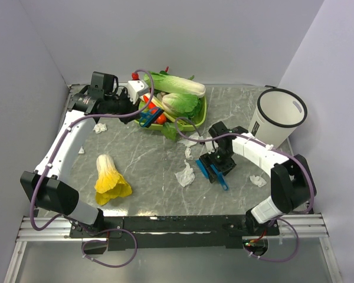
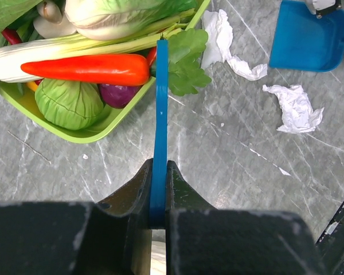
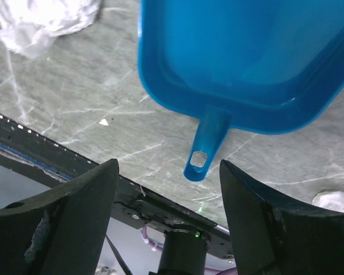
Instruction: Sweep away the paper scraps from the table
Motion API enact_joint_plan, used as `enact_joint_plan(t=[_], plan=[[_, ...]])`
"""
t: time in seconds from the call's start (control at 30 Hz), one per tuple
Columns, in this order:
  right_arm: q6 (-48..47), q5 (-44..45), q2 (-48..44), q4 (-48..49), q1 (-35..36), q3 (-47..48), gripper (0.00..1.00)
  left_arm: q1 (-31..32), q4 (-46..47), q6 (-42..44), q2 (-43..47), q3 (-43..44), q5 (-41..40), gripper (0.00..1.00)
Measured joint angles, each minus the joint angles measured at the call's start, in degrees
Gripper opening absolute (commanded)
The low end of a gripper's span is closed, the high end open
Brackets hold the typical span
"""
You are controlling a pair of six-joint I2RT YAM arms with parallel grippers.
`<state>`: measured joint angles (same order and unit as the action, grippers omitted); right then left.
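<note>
Pinching blue tool (image 2: 159, 103), left claw (image 2: 159, 170) should sweep paper scraps (image 2: 295, 109) toward dustpan (image 1: 212, 172) at four o'clock; right claw (image 3: 169, 172) spread.

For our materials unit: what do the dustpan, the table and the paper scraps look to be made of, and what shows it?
Dustpan: likely moulded plastic; glossy, uniform blue, with a one-piece handle and hanging hole.
Table: grey-green marble pattern with a faint sheen; whether stone or printed laminate, I cannot tell.
Scraps: thin, matt white tissue, softly crumpled.
</note>
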<state>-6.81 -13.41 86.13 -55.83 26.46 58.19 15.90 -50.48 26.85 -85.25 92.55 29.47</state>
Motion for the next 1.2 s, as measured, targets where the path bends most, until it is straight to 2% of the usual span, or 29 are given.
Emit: enact_joint_plan(t=[0.1,0.53,0.77,0.8,0.97,1.2], plan=[[1.07,0.48,0.87,0.02,-0.26,-0.02,0.73,0.04,0.00,0.00,0.00,0.00,-0.39,0.01],[2.54,3.34,5.44,1.92,-0.63,-1.16,0.73,0.09,0.00,0.50,0.04,-0.07,-2.40,0.01],[2.16,4.57,6.78,4.04,-0.63,-3.26,0.63,0.11,-0.02,0.74,0.04,-0.20,-2.38,0.01],[1.86,4.79,7.02,4.37,-0.63,-3.45,0.58,0.11,0.00,0.76,0.04,-0.20,-2.36,0.01],[-0.26,5.49,7.61,4.87,-0.66,-3.72,0.47,0.11,0.02,0.94,0.04,-0.20,-2.36,0.01],[-5.49,8.28,8.02,5.66,-0.66,-1.62,0.48,0.11,0.09,0.92,0.04,-0.28,-2.03,0.01]])
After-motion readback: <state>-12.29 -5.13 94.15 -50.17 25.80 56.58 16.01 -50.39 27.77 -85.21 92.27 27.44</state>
